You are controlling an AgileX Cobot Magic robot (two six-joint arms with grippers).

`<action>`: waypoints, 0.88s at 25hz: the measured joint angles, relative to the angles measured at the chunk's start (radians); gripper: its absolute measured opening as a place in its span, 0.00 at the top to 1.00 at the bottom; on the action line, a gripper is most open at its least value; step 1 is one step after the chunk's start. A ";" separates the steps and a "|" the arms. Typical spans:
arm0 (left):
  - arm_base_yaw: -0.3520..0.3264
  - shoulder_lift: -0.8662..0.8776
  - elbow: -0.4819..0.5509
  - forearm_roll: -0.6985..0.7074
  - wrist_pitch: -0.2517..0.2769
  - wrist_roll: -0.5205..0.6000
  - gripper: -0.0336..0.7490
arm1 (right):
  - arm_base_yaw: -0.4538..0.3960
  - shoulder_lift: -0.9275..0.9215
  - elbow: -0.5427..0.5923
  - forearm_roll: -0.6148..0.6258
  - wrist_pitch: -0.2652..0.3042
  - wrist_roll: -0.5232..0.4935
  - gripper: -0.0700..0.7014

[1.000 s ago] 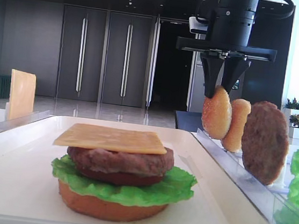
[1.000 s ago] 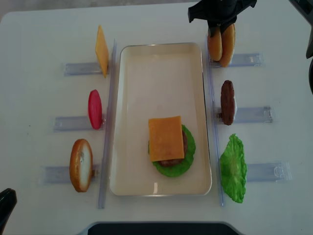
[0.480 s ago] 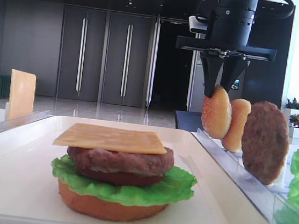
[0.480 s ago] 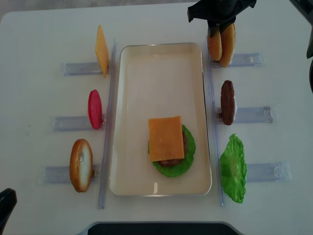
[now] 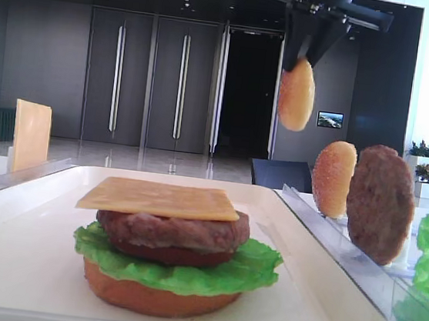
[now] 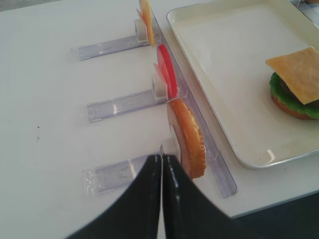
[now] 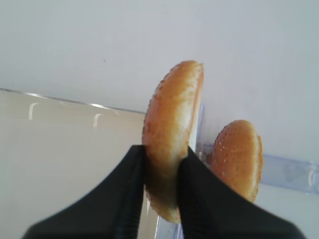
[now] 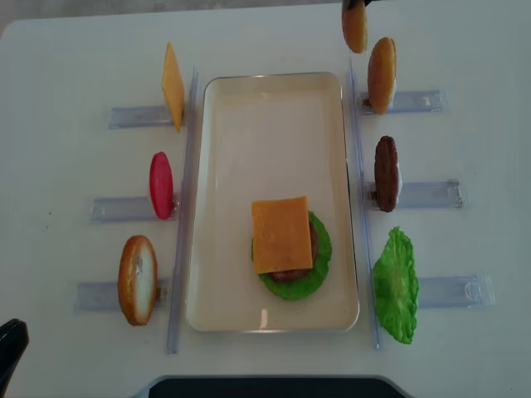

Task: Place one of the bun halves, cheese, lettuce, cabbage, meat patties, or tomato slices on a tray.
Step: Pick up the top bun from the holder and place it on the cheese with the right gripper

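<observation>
My right gripper [image 7: 164, 162] is shut on a sesame bun half [image 7: 174, 119], pinched on edge between the black fingers [image 7: 130, 191]. The bun half [image 5: 295, 95] hangs high in the air at the far right corner of the white tray [image 8: 249, 133], clear of its rack. A second bun half [image 8: 382, 73] still stands in that rack. On the tray sits a stack: bottom bun [image 5: 152, 297], lettuce [image 5: 179, 269], meat patty [image 5: 172, 229], cheese [image 5: 160, 198] on top. My left gripper [image 6: 161, 157] is shut and empty, near the table's front left.
Clear racks flank the tray. On the right stand a meat patty [image 8: 386, 172] and a lettuce leaf [image 8: 396, 284]. On the left stand a cheese slice [image 8: 172, 85], a red tomato slice [image 8: 161, 184] and a bun [image 6: 188, 137], well below my left fingertips.
The right gripper closed on the nearer bun half and lifted it up out of its rack, slightly toward the tray. The left arm has not moved.
</observation>
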 joint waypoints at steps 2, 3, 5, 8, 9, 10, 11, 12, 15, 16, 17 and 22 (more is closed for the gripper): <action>0.000 0.000 0.000 0.000 0.000 0.000 0.96 | 0.000 -0.014 -0.020 -0.002 0.000 -0.002 0.72; 0.000 0.000 0.000 0.000 0.000 0.000 0.96 | 0.000 -0.022 -0.024 -0.002 0.000 -0.003 0.72; 0.000 0.000 0.000 0.000 0.000 0.000 0.96 | 0.000 -0.035 -0.026 -0.009 0.000 -0.003 0.72; 0.000 0.000 0.000 0.000 0.000 0.000 0.96 | 0.000 -0.050 -0.026 -0.033 0.000 -0.006 0.72; 0.000 0.000 0.000 0.000 0.000 0.000 0.96 | 0.000 -0.056 -0.026 -0.036 0.001 -0.010 0.72; 0.000 0.000 0.000 0.000 0.000 0.000 0.96 | -0.001 -0.063 -0.026 -0.040 0.001 -0.013 0.72; 0.000 0.000 0.000 0.000 0.000 0.000 0.96 | -0.003 -0.069 -0.022 -0.041 0.001 -0.014 0.73; 0.000 0.000 0.000 0.000 0.000 0.000 0.96 | -0.007 -0.081 -0.012 -0.042 0.001 -0.015 0.73; 0.000 0.000 0.000 0.000 0.000 0.000 0.96 | -0.032 -0.127 0.037 -0.041 0.001 -0.018 0.73; 0.000 0.000 0.000 0.000 0.000 0.000 0.96 | -0.045 -0.146 0.063 -0.041 0.001 -0.021 0.73; 0.000 0.000 0.000 0.000 0.000 0.000 0.96 | -0.064 -0.169 0.087 -0.041 0.001 -0.025 0.73; 0.000 0.000 0.000 0.000 0.000 0.000 0.96 | -0.183 -0.315 0.268 -0.040 0.001 -0.044 0.73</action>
